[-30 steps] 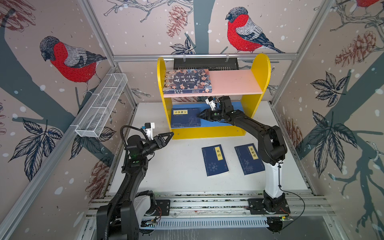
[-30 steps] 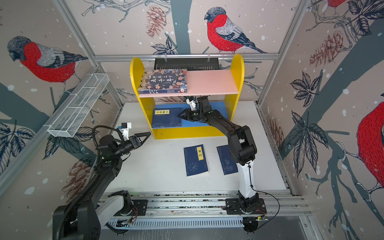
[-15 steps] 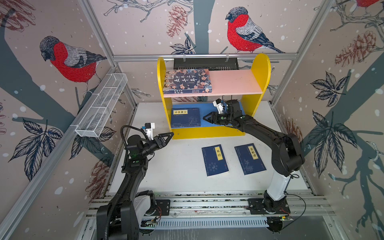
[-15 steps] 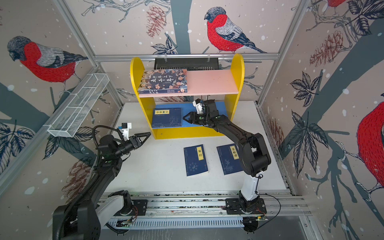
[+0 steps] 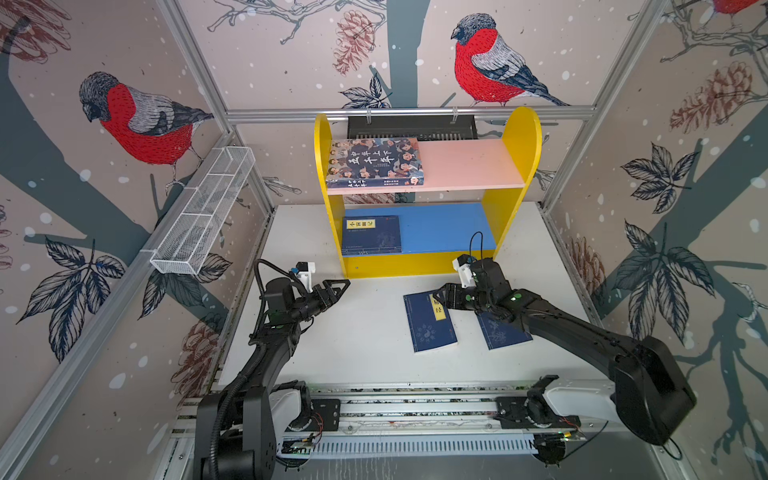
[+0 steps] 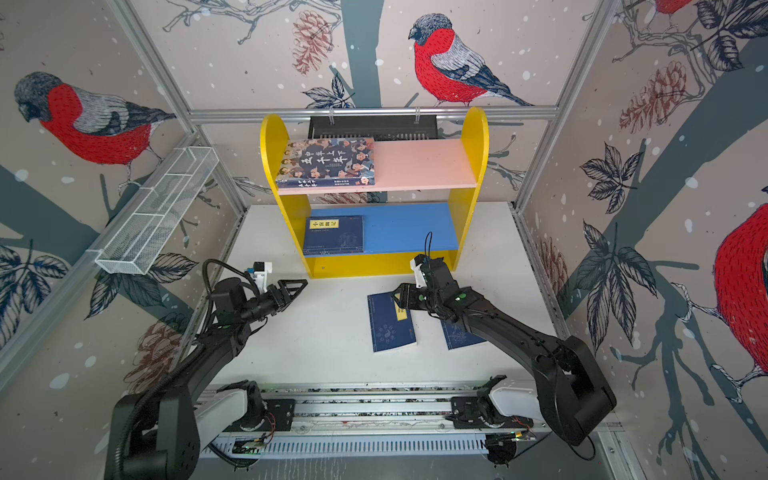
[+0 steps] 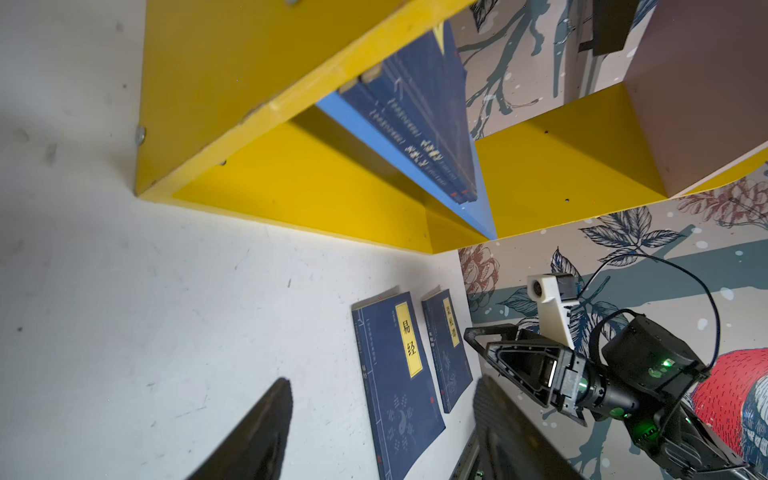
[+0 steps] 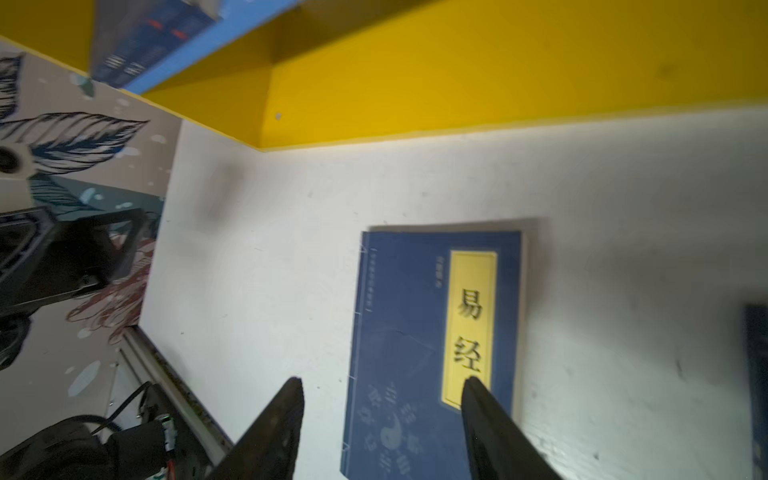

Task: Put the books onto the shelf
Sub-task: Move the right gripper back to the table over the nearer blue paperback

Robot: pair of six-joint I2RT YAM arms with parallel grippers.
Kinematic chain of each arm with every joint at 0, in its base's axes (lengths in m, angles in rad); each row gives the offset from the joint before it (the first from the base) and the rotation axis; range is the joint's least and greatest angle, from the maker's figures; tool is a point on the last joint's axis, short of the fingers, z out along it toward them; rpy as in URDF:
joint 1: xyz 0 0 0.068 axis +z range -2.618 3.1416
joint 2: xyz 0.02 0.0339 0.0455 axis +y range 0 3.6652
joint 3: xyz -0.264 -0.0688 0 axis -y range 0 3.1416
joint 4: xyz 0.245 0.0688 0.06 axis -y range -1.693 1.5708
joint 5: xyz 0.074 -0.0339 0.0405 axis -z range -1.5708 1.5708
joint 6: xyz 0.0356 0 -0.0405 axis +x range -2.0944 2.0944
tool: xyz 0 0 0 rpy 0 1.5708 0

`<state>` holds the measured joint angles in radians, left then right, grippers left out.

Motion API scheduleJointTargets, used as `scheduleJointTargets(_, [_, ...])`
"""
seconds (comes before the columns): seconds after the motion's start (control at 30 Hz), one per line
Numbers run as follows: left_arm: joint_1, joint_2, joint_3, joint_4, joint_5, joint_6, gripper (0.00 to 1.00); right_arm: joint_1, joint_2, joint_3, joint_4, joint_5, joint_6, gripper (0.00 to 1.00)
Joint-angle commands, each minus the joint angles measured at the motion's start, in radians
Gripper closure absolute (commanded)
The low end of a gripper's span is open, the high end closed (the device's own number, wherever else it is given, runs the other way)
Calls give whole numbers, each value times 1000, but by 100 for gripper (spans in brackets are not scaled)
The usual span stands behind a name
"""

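Books (image 5: 376, 162) lay on the shelf (image 5: 521, 137), above and below; two navy books (image 5: 430, 328) waited on the table (image 5: 365, 345) before it. Left gripper (image 5: 341, 286) and right gripper (image 5: 438, 293) gaped empty, the right over one.

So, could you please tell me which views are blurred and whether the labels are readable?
Right wrist view: soft and smeared, though the yellow label on the navy book is legible. Left wrist view: crisp; that book and the second book beside it read clearly. Both top views: sharp.
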<state>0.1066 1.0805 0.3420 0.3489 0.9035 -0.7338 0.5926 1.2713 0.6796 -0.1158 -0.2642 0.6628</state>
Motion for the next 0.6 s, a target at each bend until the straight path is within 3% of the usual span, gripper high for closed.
scheduleJointTargets(0.0, [-27,23,-12,24,-21,38,29,-3,15,-35,31,110,58,37])
scheduleJointTargets(0.37, [-95,106,-32,35,-37,69,27,19,158,-69,91,20,93,37])
scheduleJointTargets(0.57, [-117,151,-37,59,-40,65,27,86,254,-23,134,-36,124,37])
